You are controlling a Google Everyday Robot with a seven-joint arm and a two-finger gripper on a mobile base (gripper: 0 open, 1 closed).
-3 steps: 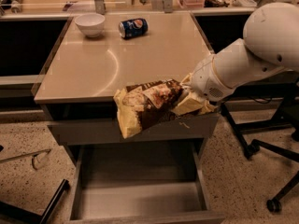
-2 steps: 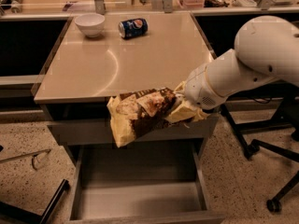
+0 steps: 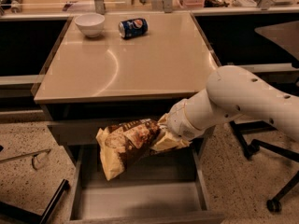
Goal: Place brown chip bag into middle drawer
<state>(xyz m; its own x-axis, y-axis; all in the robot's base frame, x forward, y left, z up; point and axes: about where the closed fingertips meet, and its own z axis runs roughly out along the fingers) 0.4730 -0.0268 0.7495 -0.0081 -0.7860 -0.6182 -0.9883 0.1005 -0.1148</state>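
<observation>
Right now the gripper (image 3: 162,137) sits just right of centre in the frame, below the front edge of the table (image 3: 140,64), and it is clamped on the right end of the bag (image 3: 124,146). Its fingers are mostly covered by the bag's pale yellow end. The bag hangs in the air, tilted, with its left end drooping lower than the held end. It is brown in the middle and crumpled, and it touches nothing but the gripper.

Below it, at the bottom centre of the frame, the drawer (image 3: 140,202) stands pulled out, with its grey floor bare. The bag's lower left corner overlaps the drawer's back part in the picture, while the rest of the bag lies across the closed grey drawer front (image 3: 70,130) above. The bag is not inside the drawer.

From the right edge the white arm (image 3: 243,99) reaches in and slants down to the gripper. At the upper left, on the far part of the table, stands a white bowl (image 3: 89,23), and a blue can (image 3: 133,27) lies on its side just right of it. A chair base (image 3: 261,146) shows at the lower right.
</observation>
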